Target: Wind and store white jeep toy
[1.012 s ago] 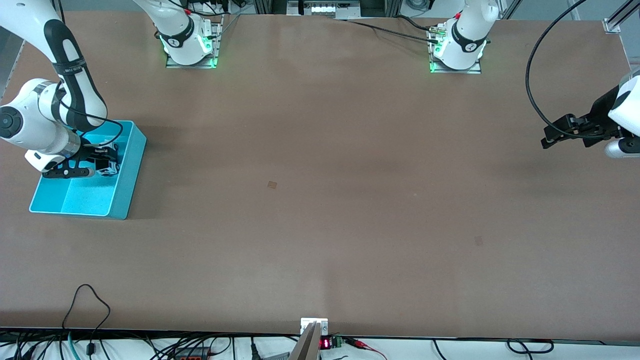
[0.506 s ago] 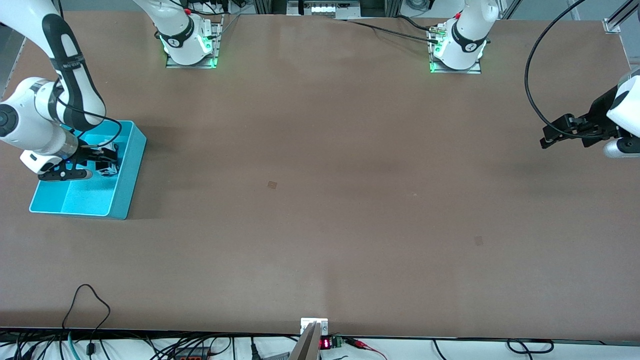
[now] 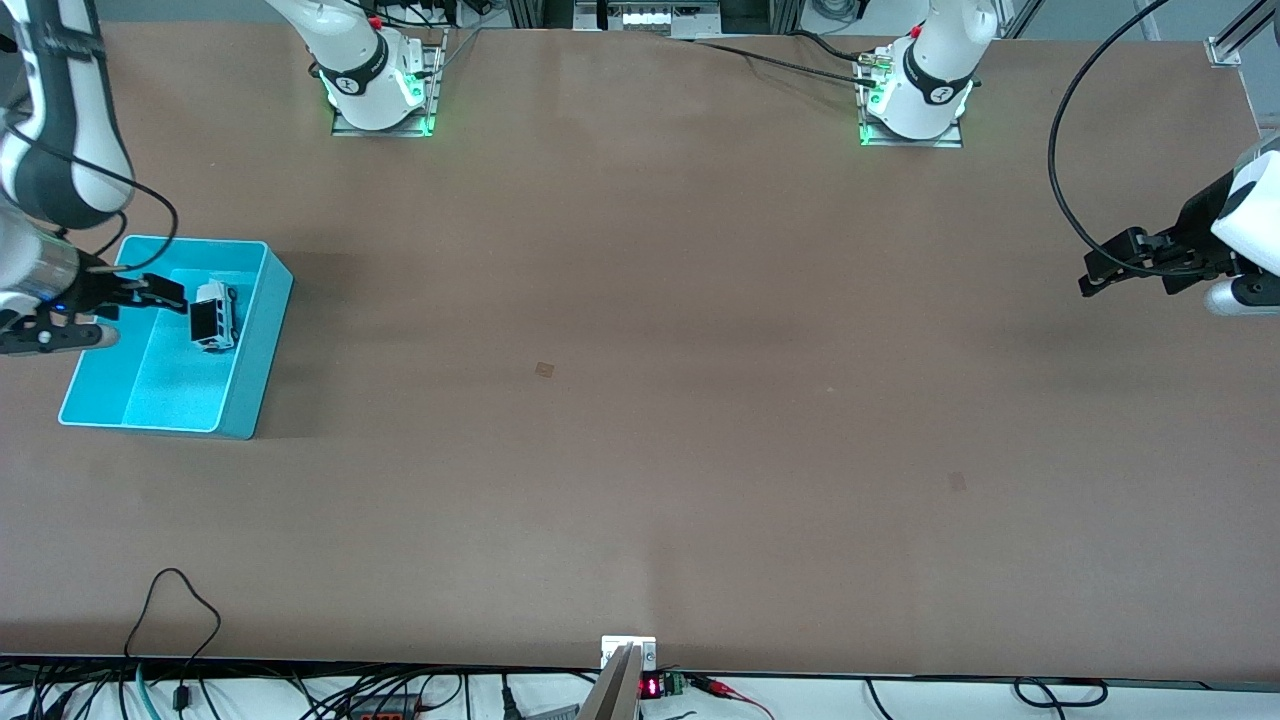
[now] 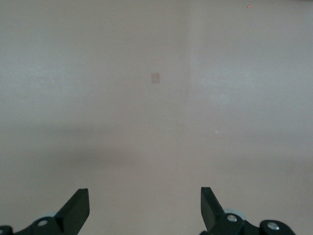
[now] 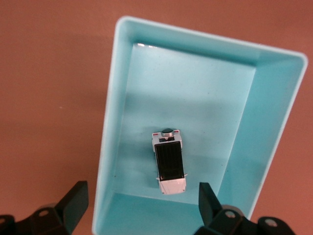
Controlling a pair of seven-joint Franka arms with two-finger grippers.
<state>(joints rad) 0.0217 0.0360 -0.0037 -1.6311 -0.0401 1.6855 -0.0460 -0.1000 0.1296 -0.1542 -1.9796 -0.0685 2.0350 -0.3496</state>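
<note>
white jeep toy (image 3: 213,318) in cyan bin (image 3: 262,350) | right tool (image 3: 150,292) wide, over bin | left tool (image 3: 1095,272) wide, waiting

The front camera looks down from high across the brown table (image 3: 640,400), facing both arm bases. The right wrist camera looks straight down, close over the cyan plastic bin (image 5: 113,147), which the front view shows at its left edge (image 3: 255,390). The left wrist camera faces bare tabletop.

A robotics lab: two bench-mounted arms (image 3: 920,70), trailing cables (image 3: 180,620).

right arm (image 3: 40,150) cropped at frame edge, left arm (image 3: 1240,230) likewise
</note>
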